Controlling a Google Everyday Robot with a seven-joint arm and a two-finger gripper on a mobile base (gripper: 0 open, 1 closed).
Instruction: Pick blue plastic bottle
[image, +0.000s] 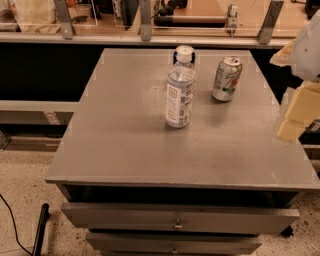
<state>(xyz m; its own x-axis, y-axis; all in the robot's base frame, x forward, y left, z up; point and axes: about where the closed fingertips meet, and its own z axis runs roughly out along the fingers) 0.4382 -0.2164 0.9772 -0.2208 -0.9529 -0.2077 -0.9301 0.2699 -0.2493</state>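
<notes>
The blue plastic bottle (180, 92) stands upright near the middle of the grey table top (125, 140). It is clear and bluish, with a white cap and a white-and-blue label. My gripper (296, 117) shows as pale cream and white parts at the right edge of the view, over the table's right side. It is well to the right of the bottle and apart from it, and nothing shows in it.
A shorter silver-green soda can (227, 79) stands upright to the right of and behind the bottle. Two drawers (177, 220) sit partly open below the table's front edge. A glass partition with metal posts (146, 22) runs behind the table. A black cable (15, 225) lies on the floor at the left.
</notes>
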